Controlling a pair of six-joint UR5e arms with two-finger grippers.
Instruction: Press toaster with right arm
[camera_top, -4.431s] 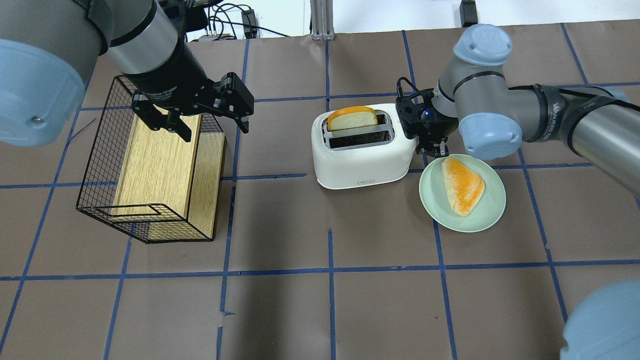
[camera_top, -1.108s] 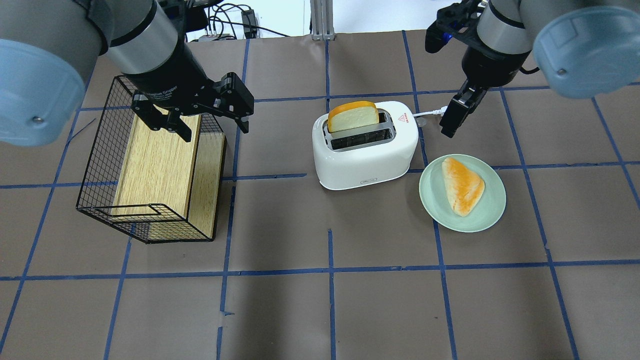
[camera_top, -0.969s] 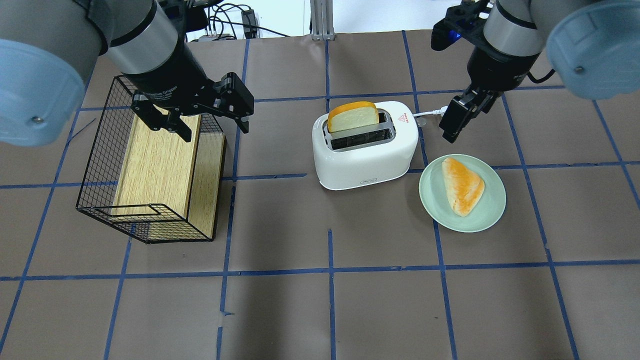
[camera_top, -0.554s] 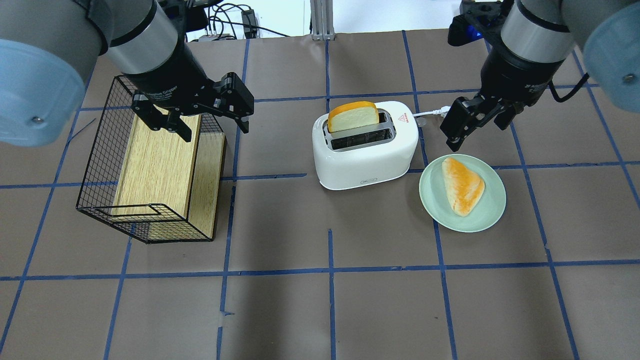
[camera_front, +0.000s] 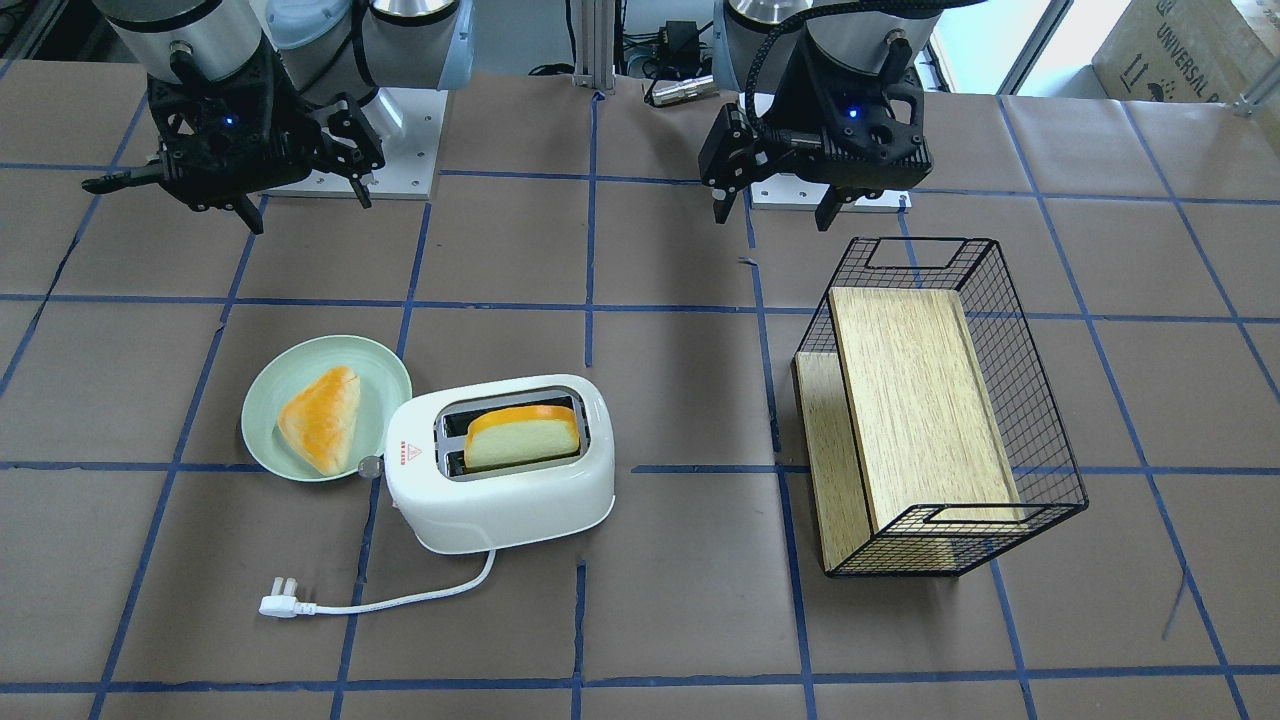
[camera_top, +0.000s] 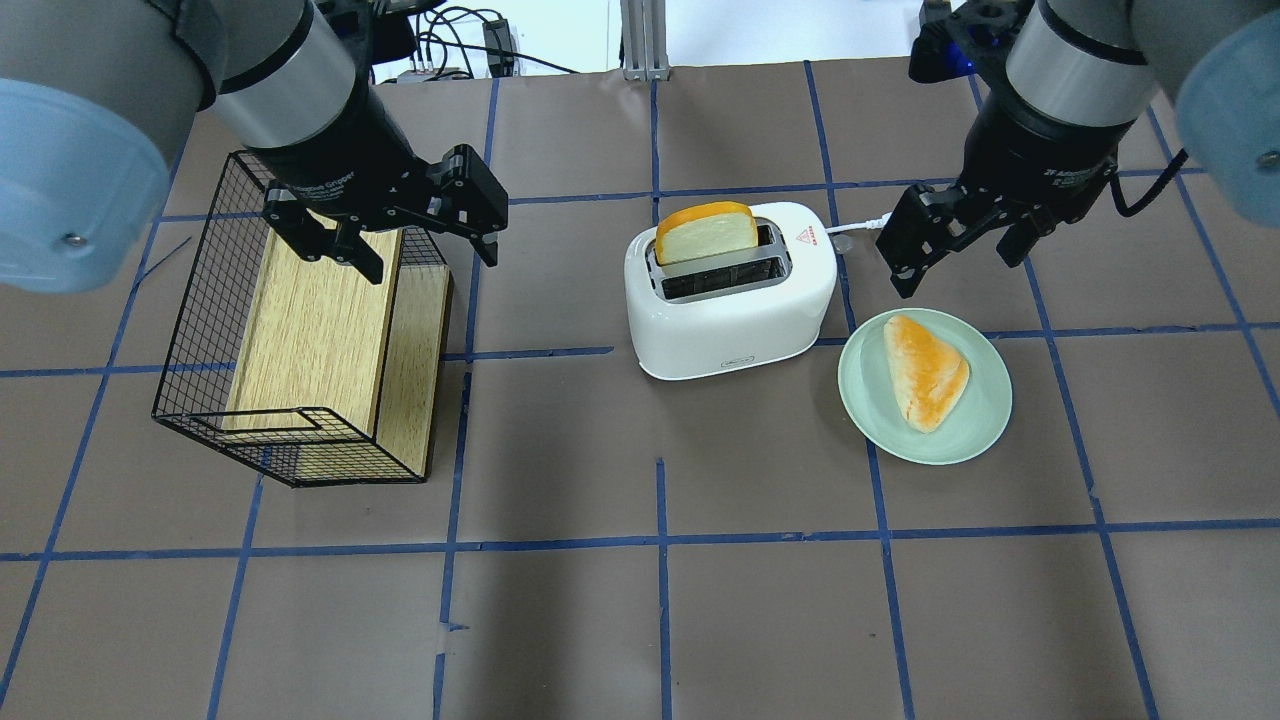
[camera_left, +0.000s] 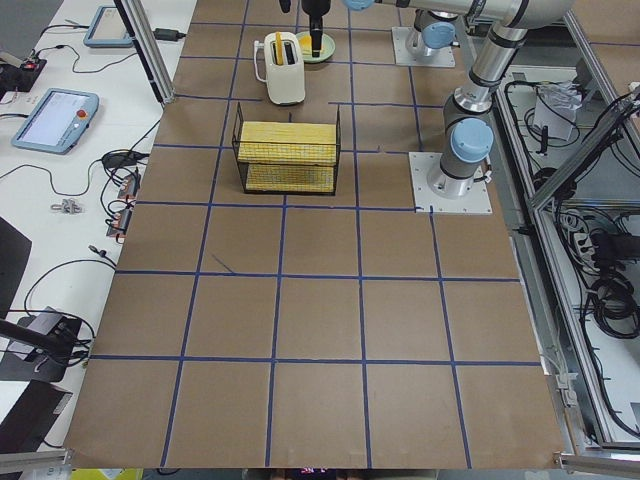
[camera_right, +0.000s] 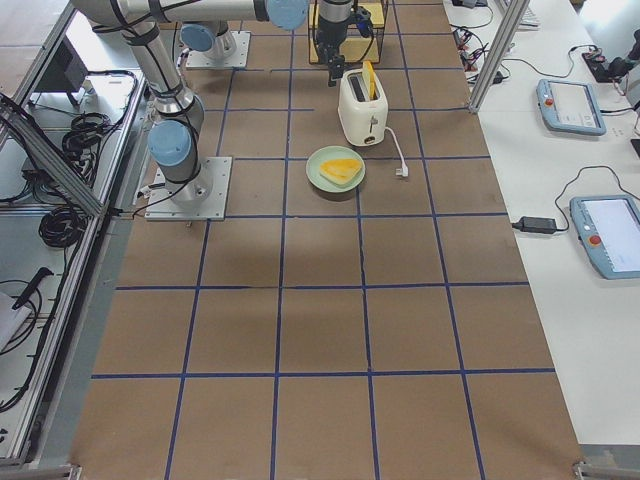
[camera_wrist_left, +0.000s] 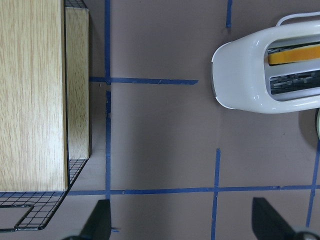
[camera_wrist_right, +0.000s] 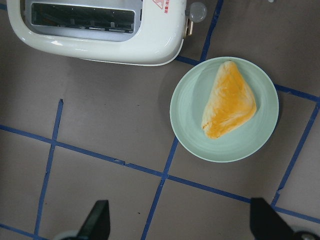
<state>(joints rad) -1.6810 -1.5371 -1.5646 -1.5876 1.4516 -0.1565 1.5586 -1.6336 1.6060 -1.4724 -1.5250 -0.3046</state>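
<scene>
1. Right gripper (camera_front: 208, 190), in the front view, hangs with its fingers spread and nothing between them, up near the robot base and well apart from the toaster (camera_front: 500, 465). The toaster stands beside a plate (camera_front: 262, 400) holding a pastry (camera_front: 320, 418); a bread slice (camera_front: 522, 436) stands high in one slot, and the plug (camera_front: 280, 604) lies loose on the table.
2. Overhead, the right gripper (camera_top: 955, 232) hovers above the table off the toaster's (camera_top: 730, 295) lever end, not touching it. The slice (camera_top: 706, 232) sticking up suggests the lever is not held down, so I judge the press either undone or without lasting effect. The left gripper (camera_top: 390, 225) is spread and empty over the table on the base side of the basket (camera_top: 190, 330).
3. Both side views are too small to add anything.
4. Left wrist: toaster (camera_wrist_left: 250, 75) at upper right, fingertips wide apart.
5. Right wrist: the lever (camera_wrist_right: 190, 27) shows at the toaster's (camera_wrist_right: 150, 45) end, far from the spread fingertips (camera_wrist_right: 97, 220).
</scene>
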